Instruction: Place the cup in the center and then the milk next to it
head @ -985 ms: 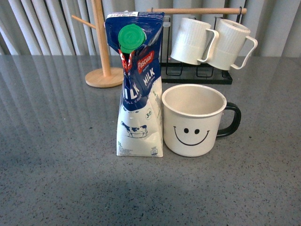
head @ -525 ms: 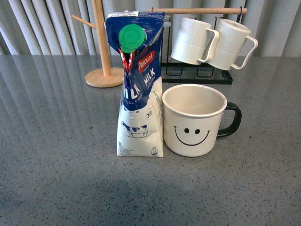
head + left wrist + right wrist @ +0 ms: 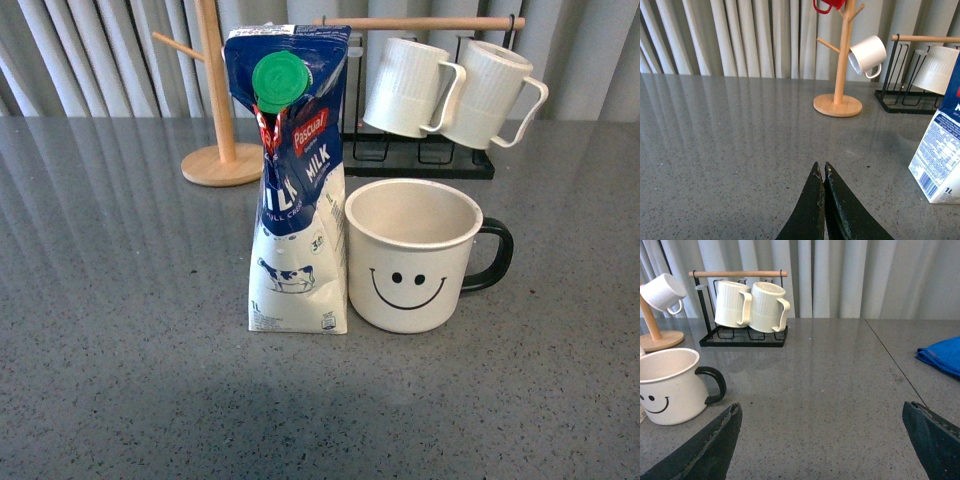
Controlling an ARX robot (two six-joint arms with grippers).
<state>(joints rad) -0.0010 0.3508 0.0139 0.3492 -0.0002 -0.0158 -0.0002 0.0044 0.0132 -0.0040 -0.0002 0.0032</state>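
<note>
The cup (image 3: 412, 255), a wide white mug with a black smiley face and a black handle, stands upright in the middle of the grey table (image 3: 120, 330). Its handle points right. The milk (image 3: 292, 180), a tall blue-and-white carton with a green cap, stands upright right against the cup's left side. Neither arm shows in the front view. My left gripper (image 3: 820, 169) is shut and empty above the table, with the milk (image 3: 939, 155) off to one side. The right gripper (image 3: 821, 407) is wide open and empty; the cup (image 3: 670, 385) stands apart from it.
A black rack (image 3: 420, 160) behind the cup holds two ribbed white mugs (image 3: 450, 90). A wooden mug tree (image 3: 220, 130) stands behind the milk, with a small white cup (image 3: 867, 55) and a red cup (image 3: 827, 5) hanging on it. A blue cloth (image 3: 942, 355) lies far right.
</note>
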